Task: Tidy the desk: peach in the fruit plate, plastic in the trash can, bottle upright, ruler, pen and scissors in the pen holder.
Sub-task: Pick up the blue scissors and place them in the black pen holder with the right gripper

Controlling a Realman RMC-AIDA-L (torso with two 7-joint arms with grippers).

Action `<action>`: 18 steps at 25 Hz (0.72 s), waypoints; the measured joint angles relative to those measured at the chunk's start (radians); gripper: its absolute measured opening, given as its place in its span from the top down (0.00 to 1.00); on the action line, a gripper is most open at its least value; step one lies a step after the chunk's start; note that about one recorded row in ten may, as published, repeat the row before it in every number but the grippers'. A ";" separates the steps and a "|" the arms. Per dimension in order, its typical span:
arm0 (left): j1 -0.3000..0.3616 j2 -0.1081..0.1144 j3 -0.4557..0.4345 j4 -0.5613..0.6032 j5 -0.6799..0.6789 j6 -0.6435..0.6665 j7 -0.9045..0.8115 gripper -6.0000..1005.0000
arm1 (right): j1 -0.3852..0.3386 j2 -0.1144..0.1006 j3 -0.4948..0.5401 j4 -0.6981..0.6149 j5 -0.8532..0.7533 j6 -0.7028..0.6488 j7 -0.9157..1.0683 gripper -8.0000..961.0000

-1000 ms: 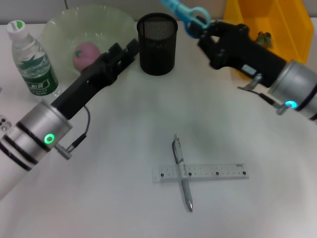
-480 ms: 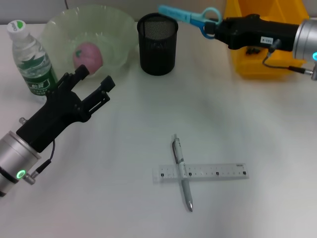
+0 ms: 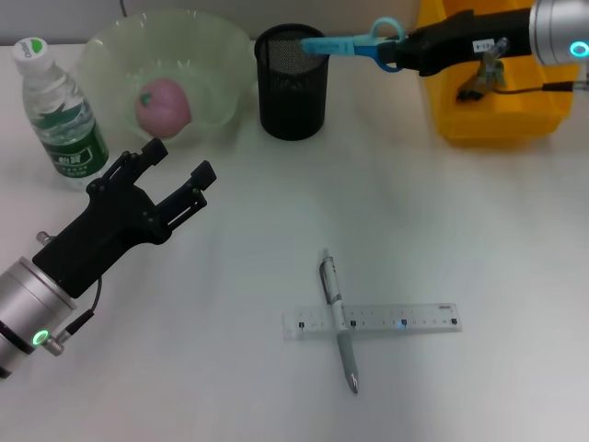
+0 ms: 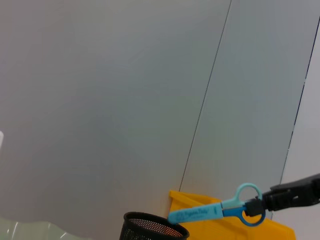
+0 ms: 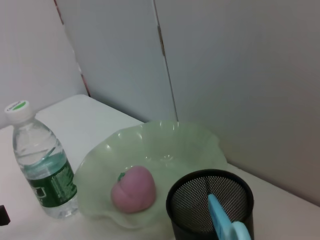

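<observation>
My right pincer (image 3: pixel 398 51) is clamped on the blue scissors (image 3: pixel 350 42) by the handle loops, far right. Over the last sec it swung round and down, so the blade tip now sits just over the rim of the black mesh pen holder (image 3: pixel 292 81); the right wrist cam shows the blade (image 5: pixel 222 222) pointing down into the cup mouth. Judging by that, scissors are lined up for the drop, not yet released.

Left pincer (image 3: pixel 175 175) has pulled back toward the near left, fingers spread wide, holding nothing.

Peach (image 3: pixel 163 103) already in the green fruit plate (image 3: pixel 110 51), water bottle (image 3: pixel 57 110) upright at far left. Yellow trash bin (image 3: pixel 497 101) far right. Pen (image 3: pixel 338 318) lies crossed over the ruler (image 3: pixel 405 319) on the counter (image 3: pixel 442 230), near centre; both still to go.
</observation>
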 joint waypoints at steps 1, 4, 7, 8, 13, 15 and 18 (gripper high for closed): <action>0.000 0.000 0.000 0.000 0.000 0.000 0.000 0.16 | 0.000 0.000 0.000 0.000 0.000 0.000 0.000 0.84; 0.001 -0.001 0.005 -0.001 0.000 -0.001 0.000 0.16 | 0.049 -0.002 -0.021 -0.006 -0.088 -0.002 0.074 0.84; 0.000 -0.003 0.030 0.004 0.000 -0.007 0.004 0.16 | 0.089 -0.003 -0.024 -0.007 -0.151 -0.002 0.105 0.83; -0.002 -0.002 0.053 0.006 0.000 -0.012 0.013 0.16 | 0.099 -0.003 -0.025 -0.007 -0.167 -0.002 0.114 0.83; 0.000 0.000 0.076 0.010 0.000 -0.035 0.051 0.16 | 0.195 -0.003 -0.038 -0.004 -0.302 -0.003 0.208 0.82; 0.001 0.000 0.076 0.010 0.000 -0.039 0.054 0.16 | 0.222 -0.001 -0.039 0.002 -0.346 -0.003 0.230 0.82; 0.002 0.000 0.076 0.010 0.000 -0.043 0.055 0.16 | 0.248 0.001 -0.044 0.010 -0.379 -0.002 0.246 0.81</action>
